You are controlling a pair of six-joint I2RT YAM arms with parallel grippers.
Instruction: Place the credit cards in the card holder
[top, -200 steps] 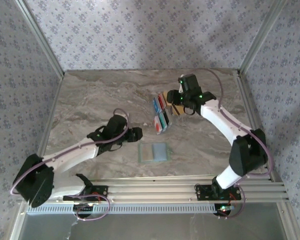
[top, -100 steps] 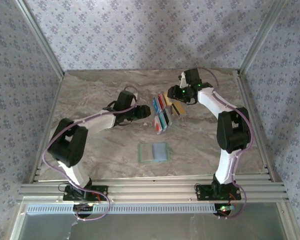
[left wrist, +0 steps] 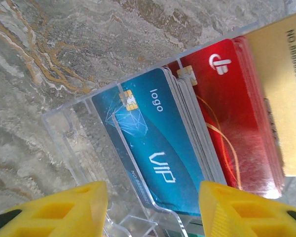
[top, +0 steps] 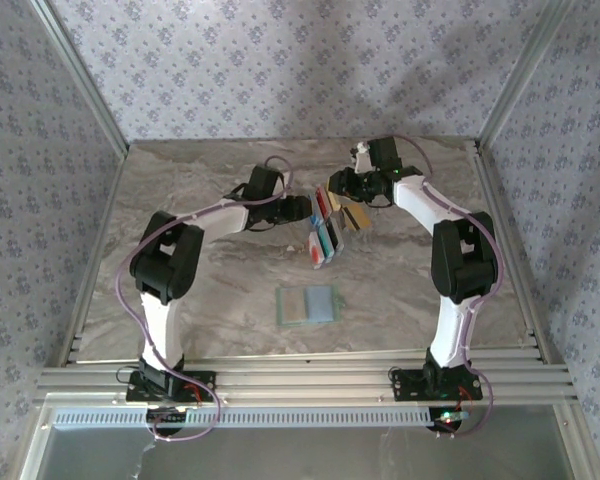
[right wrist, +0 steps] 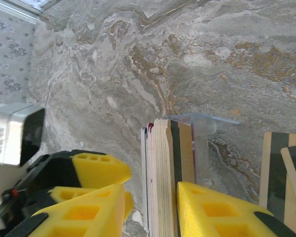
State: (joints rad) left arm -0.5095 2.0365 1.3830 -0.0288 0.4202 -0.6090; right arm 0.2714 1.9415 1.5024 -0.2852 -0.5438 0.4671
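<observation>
Two hands at the clear rack [left wrist: 69, 128]: your left hand [left wrist: 153, 200] gapes wide, empty, over the blue credit cards [left wrist: 158, 153]; the card holder [top: 308, 304] lies toward the desk's [top: 200, 290] near edge; your right hand [right wrist: 150, 200], half open, straddles the tan stack [right wrist: 165, 168] unclamped.

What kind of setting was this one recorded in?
Probably a lab robot enclosure, not a home: a marble-look tabletop boxed in by aluminium frame posts and patterned backdrop walls, with a slotted mounting rail at its near edge.
</observation>
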